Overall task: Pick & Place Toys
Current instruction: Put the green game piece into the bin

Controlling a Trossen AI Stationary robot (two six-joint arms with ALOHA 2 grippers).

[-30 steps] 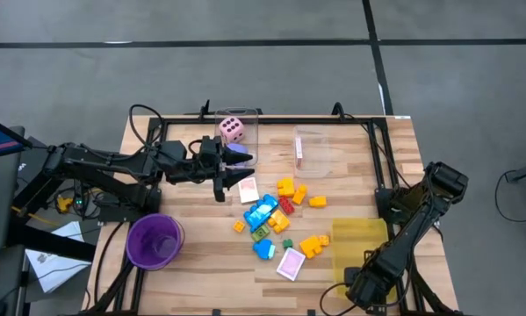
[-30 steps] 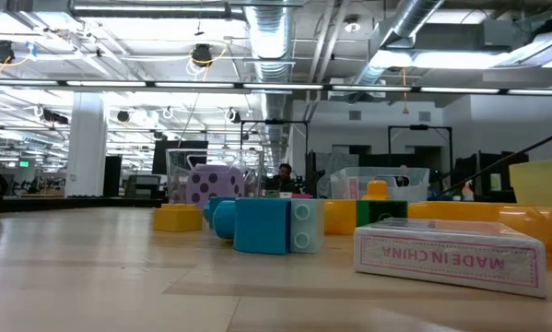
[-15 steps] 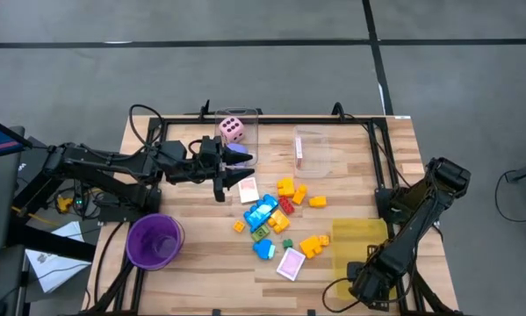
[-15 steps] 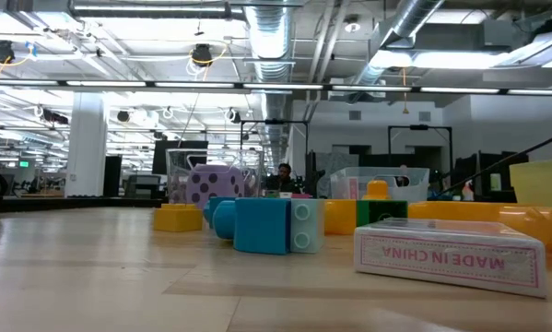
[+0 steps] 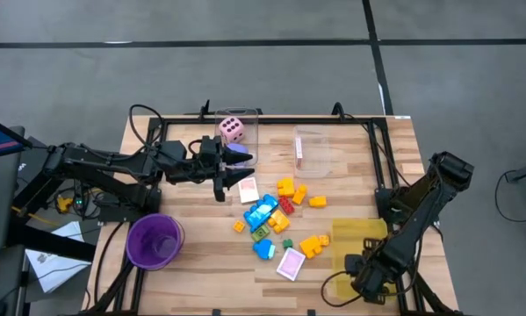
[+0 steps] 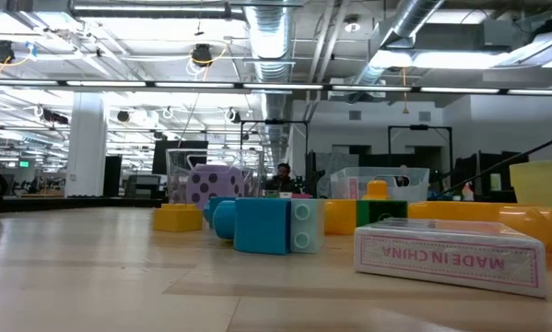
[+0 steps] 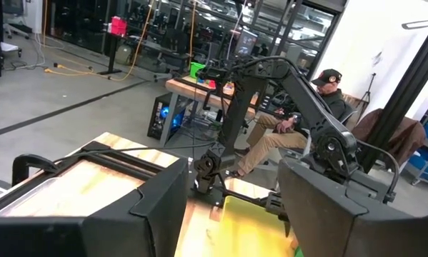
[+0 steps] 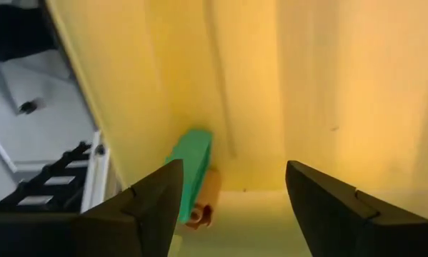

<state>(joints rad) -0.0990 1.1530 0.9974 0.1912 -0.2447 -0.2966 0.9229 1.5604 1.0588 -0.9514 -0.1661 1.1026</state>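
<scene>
The toys lie in a loose heap (image 5: 276, 219) mid-table: yellow, orange, blue, green and red blocks, with a pink card (image 5: 291, 263) at its near edge. A pink die (image 5: 232, 130) sits in a clear box at the far side. My left gripper (image 5: 239, 167) hangs level above the table beside that box, open and empty. My right gripper (image 5: 361, 279) points down into the yellow tray (image 5: 355, 235) at the near right, open, with nothing between its fingers. A green block (image 8: 191, 171) with an orange piece (image 8: 203, 203) lies in the tray's corner below it.
A purple cup (image 5: 154, 239) stands at the near left. A second clear box (image 5: 315, 151) with a flat card in it sits at the far middle. In the low view a blue block (image 6: 266, 224) and a card pack (image 6: 451, 254) lie close to the near edge.
My right gripper has risen a little over the yellow tray and tipped, its arm swinging slightly toward the table's far side.
</scene>
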